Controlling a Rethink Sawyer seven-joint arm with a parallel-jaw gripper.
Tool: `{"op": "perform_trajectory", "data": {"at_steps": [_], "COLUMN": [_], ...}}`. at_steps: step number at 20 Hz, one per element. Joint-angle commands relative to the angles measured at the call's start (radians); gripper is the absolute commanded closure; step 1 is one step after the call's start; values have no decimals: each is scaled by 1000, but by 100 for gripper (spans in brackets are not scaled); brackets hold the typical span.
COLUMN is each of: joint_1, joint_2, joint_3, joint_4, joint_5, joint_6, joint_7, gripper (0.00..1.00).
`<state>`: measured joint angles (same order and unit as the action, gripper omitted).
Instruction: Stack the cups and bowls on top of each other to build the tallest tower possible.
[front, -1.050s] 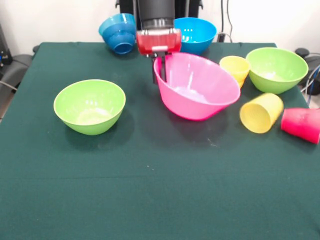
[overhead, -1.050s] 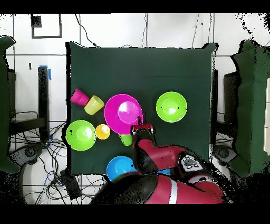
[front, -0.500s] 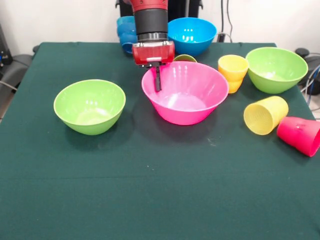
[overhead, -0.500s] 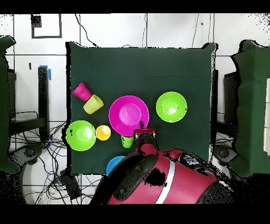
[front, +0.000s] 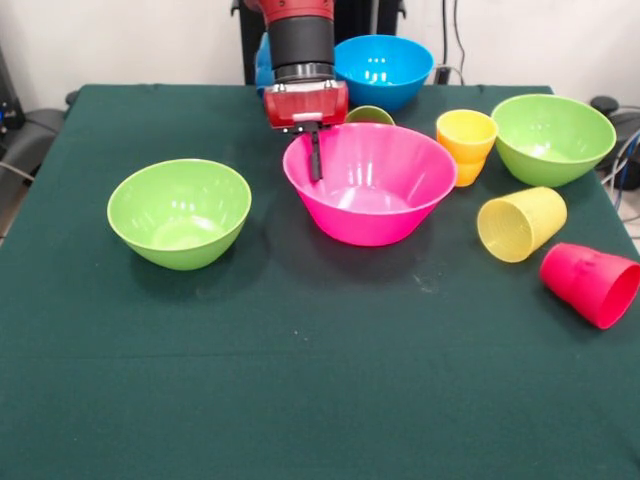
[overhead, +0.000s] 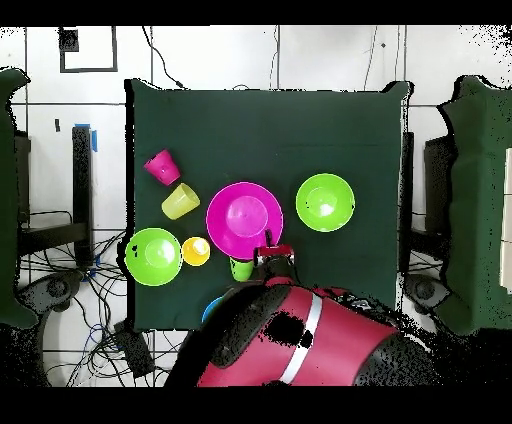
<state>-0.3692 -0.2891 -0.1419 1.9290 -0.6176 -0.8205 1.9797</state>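
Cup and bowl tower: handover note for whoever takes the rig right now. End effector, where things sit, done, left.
End effector: down at the pink bowl, at its rim on the robot's side. Closed.
Front view: pink bowl upright mid-table, green cup just behind it. The left lime bowl and right lime bowl stand alone. The bright blue bowl is at the far edge. The orange cup is upright; the yellow cup and red cup lie on their sides.
Done: no stack visible; a bit of blue behind the arm is mostly hidden.
Left: apparently the whole tower.
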Motion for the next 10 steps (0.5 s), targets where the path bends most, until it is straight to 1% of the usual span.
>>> {"op": "perform_trajectory", "data": {"at_steps": [1,3,5,7,9,10], "joint_1": [76,102,131,169,204,219], "joint_2": [108,116,110,100,107,112], "joint_3": [-57,-92,-127,-166,-197,-214], "joint_4": [-89,-59,-35,3,44,70], "joint_5": [153,207,240,266,307,336], "joint_6": [-49,-122,-149,-143,-190,-236], "joint_7": [-5,-15,-20,-17,-13,-10], "gripper": [100,100,100,100,100,100]}}
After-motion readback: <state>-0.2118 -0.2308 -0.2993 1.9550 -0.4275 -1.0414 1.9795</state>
